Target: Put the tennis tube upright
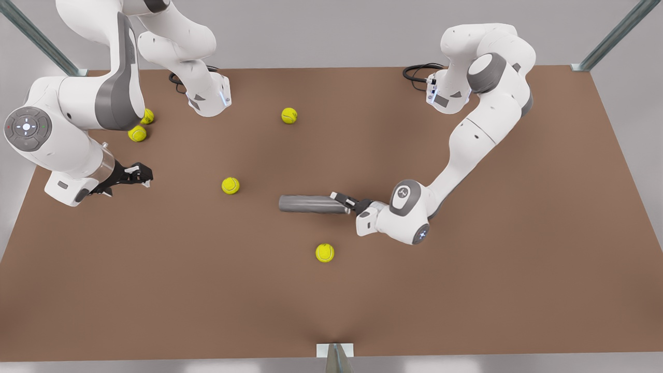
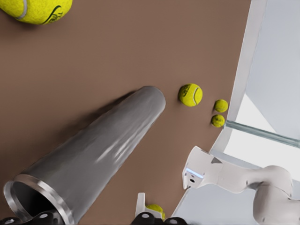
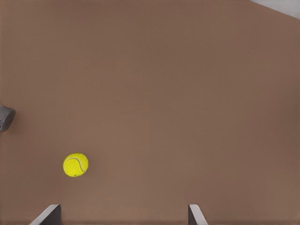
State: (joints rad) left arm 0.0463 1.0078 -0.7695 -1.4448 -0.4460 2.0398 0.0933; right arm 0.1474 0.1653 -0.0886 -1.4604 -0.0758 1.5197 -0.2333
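The tennis tube (image 1: 311,203) is a grey cylinder lying on its side on the brown table (image 1: 466,290), near the middle. In the left wrist view the tennis tube (image 2: 103,154) shows its shiny silver rim and open mouth close up. My left gripper (image 1: 346,203), on the front view's right, is at the tube's rim end, open, with one finger inside the tube's mouth and the other outside. One white fingertip (image 2: 141,206) stands apart from the tube wall. My right gripper (image 1: 140,173) hangs open over the table at the front view's left, far from the tube, and waits.
Several yellow tennis balls lie loose: one (image 1: 230,185) left of the tube, one (image 1: 325,253) in front of it, one (image 1: 289,115) farther back, two (image 1: 137,133) by the right arm. The right wrist view shows a ball (image 3: 75,165) and the tube's end (image 3: 4,117).
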